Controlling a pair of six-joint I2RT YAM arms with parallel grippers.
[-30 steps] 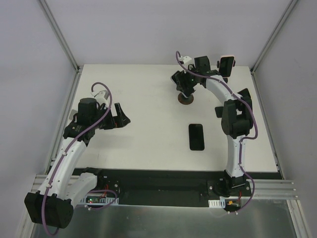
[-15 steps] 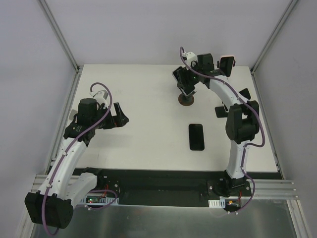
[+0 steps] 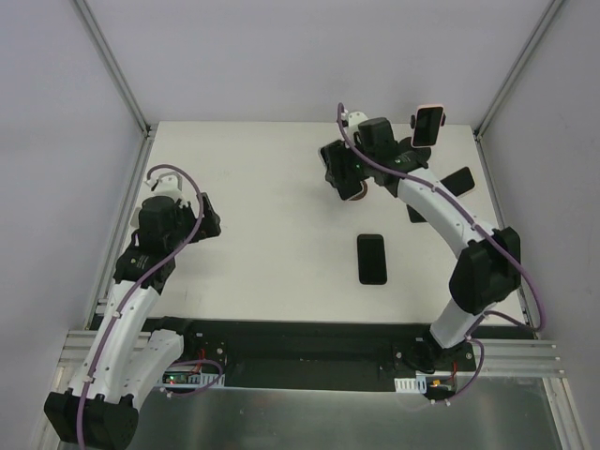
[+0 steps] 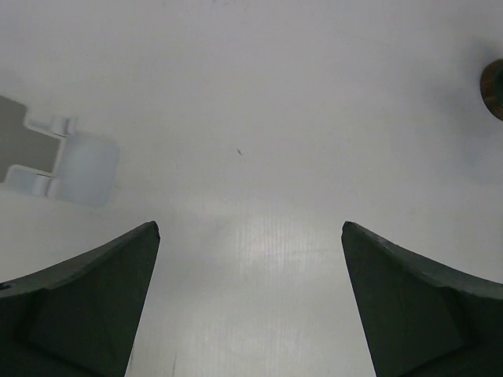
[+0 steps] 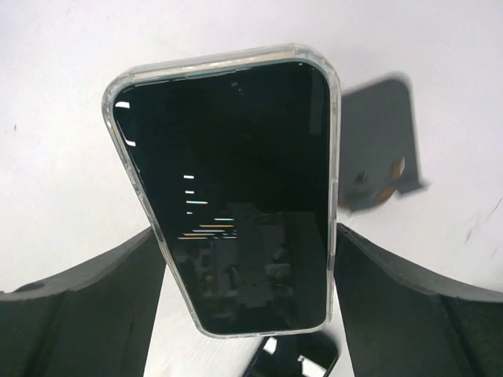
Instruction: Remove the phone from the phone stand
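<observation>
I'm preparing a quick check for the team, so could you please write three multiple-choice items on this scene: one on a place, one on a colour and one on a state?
1. Where is the black phone nearest the arm bases?
A. Flat on the table
B. Propped upright on a stand
C. Hanging from a cable

2. What colour is the case of the held phone in the right gripper?
A. Red
B. Clear
C. Yellow

3. How is the left gripper?
A. Shut on a phone
B. Shut on a cable
C. Open

Key: 1 A, the top view shows it lying flat; 2 B, the right wrist view shows a see-through rim; 3 C, its fingers stand wide apart over table.
</observation>
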